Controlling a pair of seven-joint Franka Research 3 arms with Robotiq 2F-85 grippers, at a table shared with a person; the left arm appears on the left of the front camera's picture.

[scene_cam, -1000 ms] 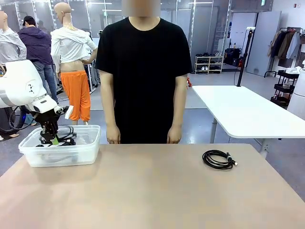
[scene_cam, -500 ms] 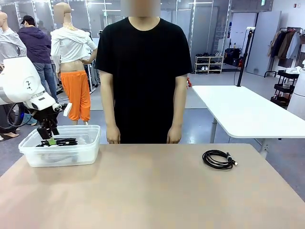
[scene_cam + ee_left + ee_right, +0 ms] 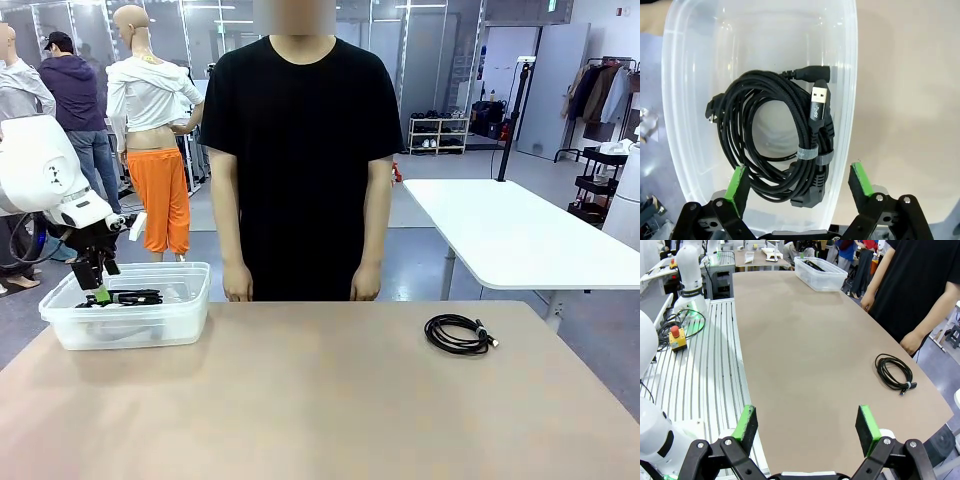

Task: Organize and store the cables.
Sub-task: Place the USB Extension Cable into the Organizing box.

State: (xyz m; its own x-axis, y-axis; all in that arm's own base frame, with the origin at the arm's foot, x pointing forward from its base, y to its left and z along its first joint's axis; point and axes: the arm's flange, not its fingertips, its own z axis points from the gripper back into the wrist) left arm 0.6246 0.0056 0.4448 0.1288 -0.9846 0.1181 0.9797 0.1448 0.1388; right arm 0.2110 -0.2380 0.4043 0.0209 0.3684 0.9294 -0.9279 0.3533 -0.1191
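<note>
Left wrist view: left fingers [image 3: 737,183] spread above cables [image 3: 771,136] in the bin [image 3: 850,75]; right fingers [image 3: 747,423] also spread.

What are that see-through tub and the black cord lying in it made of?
The tub looks like thin, slightly frosted translucent plastic: light passes through its walls. The cord seems to have a braided fabric jacket, judging by its fine woven texture, with a shiny metal plug tip and grey bands, possibly hook-and-loop.

Three cables [image 3: 460,333] — one bin [image 3: 130,328].
</note>
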